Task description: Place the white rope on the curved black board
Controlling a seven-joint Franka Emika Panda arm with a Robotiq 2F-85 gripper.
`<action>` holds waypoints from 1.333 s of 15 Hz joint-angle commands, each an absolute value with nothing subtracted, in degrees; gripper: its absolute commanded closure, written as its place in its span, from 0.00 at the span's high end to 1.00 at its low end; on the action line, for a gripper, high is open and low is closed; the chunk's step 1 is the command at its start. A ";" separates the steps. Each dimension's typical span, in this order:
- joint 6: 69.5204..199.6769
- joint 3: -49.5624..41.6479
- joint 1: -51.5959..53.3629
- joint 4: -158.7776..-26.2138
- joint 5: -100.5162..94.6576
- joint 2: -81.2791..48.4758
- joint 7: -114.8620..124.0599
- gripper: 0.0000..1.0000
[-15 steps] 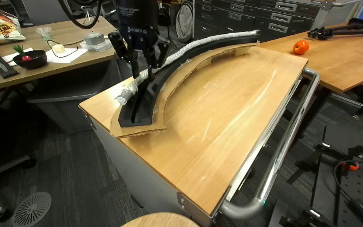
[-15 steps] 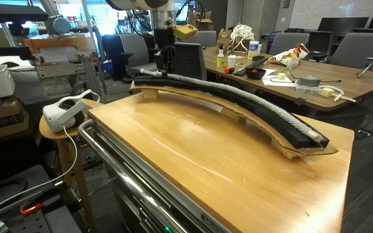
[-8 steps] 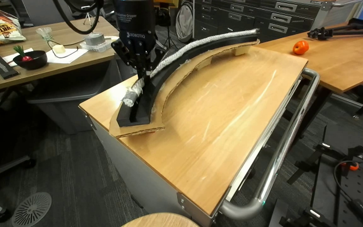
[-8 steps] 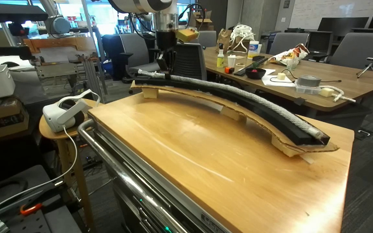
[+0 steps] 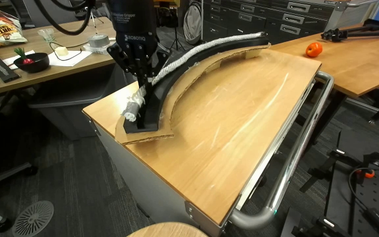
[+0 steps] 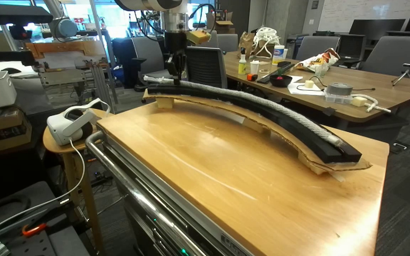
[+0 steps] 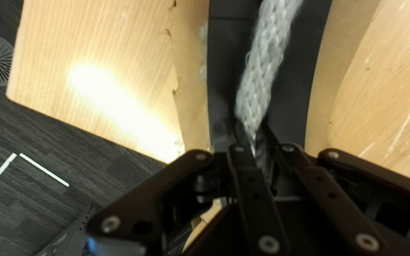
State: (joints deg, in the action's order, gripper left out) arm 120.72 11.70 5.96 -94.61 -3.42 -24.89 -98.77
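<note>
Within the pincer (image 7: 251, 128), rope (image 7: 264, 62) (pinched).

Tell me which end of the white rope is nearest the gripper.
The grey-wrapped end, just past where the gripper pinches the white rope; the opposite end lies well away, near the curved black board's other tip.

The rope (image 7: 266, 53) has rough braided surf., curved board (image 7: 287, 93) matt, tabletop (image 5: 242, 108) glossy wood, rail (image 5: 296, 158) v. shiny metal.
</note>
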 commanded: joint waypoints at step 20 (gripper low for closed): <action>121.77 10.41 5.44 -103.17 -6.47 -10.44 -101.03 0.92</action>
